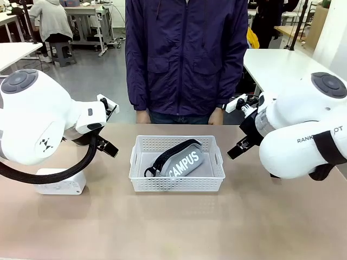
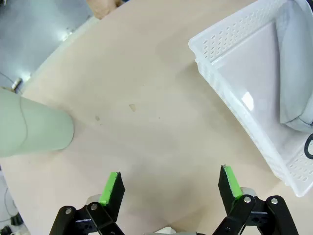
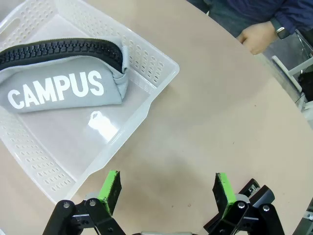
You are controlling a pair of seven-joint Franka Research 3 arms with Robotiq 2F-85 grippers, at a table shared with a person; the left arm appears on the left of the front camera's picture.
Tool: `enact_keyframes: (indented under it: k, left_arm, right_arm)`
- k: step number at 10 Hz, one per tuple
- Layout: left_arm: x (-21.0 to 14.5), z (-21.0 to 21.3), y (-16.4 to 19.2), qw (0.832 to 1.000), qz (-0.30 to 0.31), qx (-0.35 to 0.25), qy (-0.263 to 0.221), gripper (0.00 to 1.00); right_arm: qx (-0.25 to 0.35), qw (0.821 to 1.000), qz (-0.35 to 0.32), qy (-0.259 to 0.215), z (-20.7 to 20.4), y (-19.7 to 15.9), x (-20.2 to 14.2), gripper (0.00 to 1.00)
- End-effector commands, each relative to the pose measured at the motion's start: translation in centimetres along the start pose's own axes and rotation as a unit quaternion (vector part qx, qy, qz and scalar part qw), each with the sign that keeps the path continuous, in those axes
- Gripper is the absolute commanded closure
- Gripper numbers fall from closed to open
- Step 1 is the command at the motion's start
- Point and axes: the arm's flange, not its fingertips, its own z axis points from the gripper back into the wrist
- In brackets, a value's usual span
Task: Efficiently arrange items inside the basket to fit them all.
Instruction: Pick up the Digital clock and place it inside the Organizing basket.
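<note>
my left gripper (image 2: 171, 183) and right gripper (image 3: 168, 188) both gape wide, holding nothing, above tan table (image 1: 173, 227). grey fabric "campus" pouch (image 1: 187, 162) lies inside shallow white perforated plastic basket (image 1: 176, 142).

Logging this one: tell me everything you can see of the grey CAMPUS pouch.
The grey pouch looks like soft fabric, with white "CAMPUS" lettering on its side and a black, zipper-like toothed band along its upper edge. A black ring shows at its nearer end. It lies on its side, diagonally across the floor of the white basket, the only item inside. Its far end sits near the far wall; whether they touch is unclear.
</note>
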Motion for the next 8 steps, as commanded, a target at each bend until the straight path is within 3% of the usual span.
enact_keyframes:
  k: [1, 5, 6, 8]
  left_arm:
    - [0.0, 0.0, 0.0, 1.000, 0.000, 0.000, 0.000, 0.00]
    - [0.0, 0.0, 0.0, 1.000, 0.000, 0.000, 0.000, 0.00]
    - [0.0, 0.0, 0.0, 1.000, 0.000, 0.000, 0.000, 0.00]
    - [-1.4, 4.7, -0.2, 0.992, -0.010, -0.117, 0.038, 0.00]
  right_arm:
    - [0.000, 1.000, 0.000, 0.000, 0.0, 0.0, 0.0, 0.00]
    - [0.000, 1.000, 0.000, 0.000, 0.0, 0.0, 0.0, 0.00]
    - [0.029, 0.999, 0.010, 0.021, 0.6, 0.2, 0.0, 0.00]
    - [0.165, 0.985, -0.040, 0.007, 6.5, -1.3, -1.5, 0.00]
